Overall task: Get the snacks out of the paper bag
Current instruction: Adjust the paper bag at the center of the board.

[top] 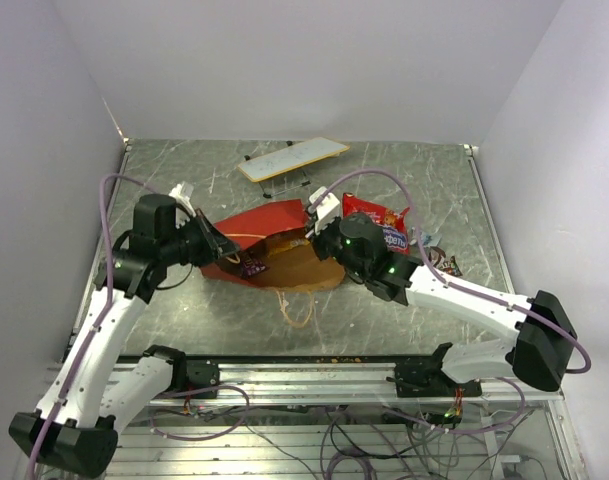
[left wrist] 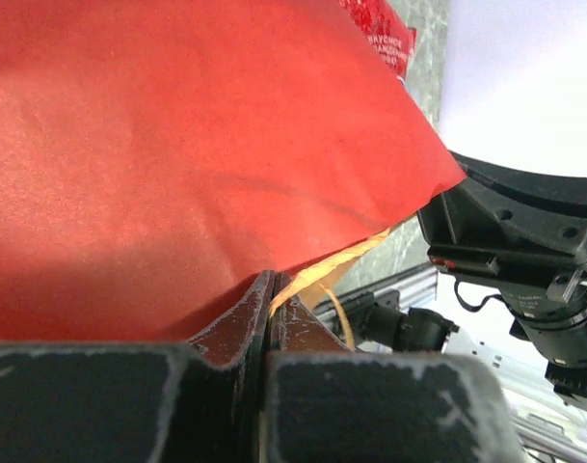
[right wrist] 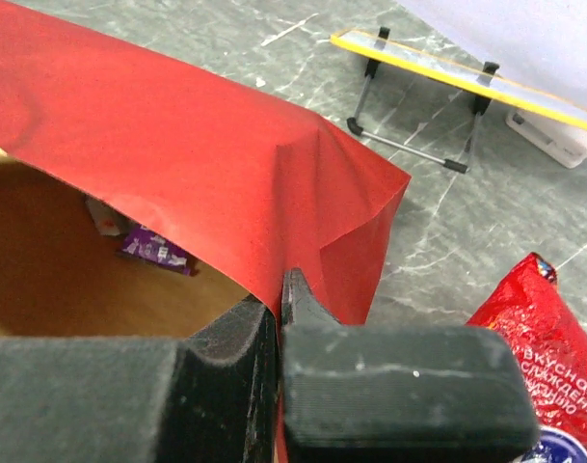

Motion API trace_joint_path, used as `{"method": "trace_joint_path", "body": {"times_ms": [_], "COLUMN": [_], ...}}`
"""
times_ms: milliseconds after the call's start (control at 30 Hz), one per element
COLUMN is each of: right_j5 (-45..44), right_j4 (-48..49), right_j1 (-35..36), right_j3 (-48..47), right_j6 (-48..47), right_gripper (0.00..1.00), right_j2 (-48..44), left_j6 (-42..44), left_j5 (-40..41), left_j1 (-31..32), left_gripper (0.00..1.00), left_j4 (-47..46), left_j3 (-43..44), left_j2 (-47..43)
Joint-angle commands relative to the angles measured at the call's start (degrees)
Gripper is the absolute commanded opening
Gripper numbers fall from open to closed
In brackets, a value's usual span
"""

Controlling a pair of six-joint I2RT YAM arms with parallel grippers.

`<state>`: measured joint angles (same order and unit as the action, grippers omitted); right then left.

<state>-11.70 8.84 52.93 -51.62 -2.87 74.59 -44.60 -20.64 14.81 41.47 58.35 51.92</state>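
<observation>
Two pincers hold one object: the large red paper bag (top: 269,222) with brown kraft inside. It lies on its side in the middle of the grey-green marbled tabletop (top: 434,170), with its mouth turned toward the arm bases. The left pincer (top: 220,246) is pressed together on the tan string handle of the bag. In the left wrist view its two fingers (left wrist: 230,328) meet with the thin tan string handle nipped between them, and it comes out just beside the tips. The right pincer (top: 322,226) pinches the right edge of the bag mouth. In the right wrist view a fold of red paper goes down into the thin slit between its fingers (right wrist: 409,386). Between both pincers the upper wall of the bag is held off the lower one, so the brown inside shows. One small purple candy packet (right wrist: 158,251) lies inside on the brown lower wall. The large red crinkly candy bag (top: 381,228) with a blue oval logo lies outside on the tabletop, just right of the right pincer. A few small packets (top: 439,260), dark and silvery, lie near its right side. A flat white board (top: 294,160) with a yellow rim stands on thin black legs behind the paper bag, apart from it.
</observation>
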Motion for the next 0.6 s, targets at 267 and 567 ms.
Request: {"method": "trace_joint_path", "body": {"times_ms": [267, 567], "right_j5": [-8.53, -0.58], "right_j4": [-12.76, -25.11], "right_j1": [0.40, 0.43], "right_j3": [0.73, -5.20], "right_j6": [1.68, -0.70], "right_gripper": [0.33, 0.66], "right_j2": [-10.23, -14.55], "left_j6": [-11.51, -17.81], "left_j5": [-9.08, -11.99], "left_j1": [0.22, 0.63], "left_gripper": [0.07, 0.07], "left_j4": [-12.89, -20.69], "left_j3": [-2.74, -5.16], "left_j2": [-1.57, -2.44]}}
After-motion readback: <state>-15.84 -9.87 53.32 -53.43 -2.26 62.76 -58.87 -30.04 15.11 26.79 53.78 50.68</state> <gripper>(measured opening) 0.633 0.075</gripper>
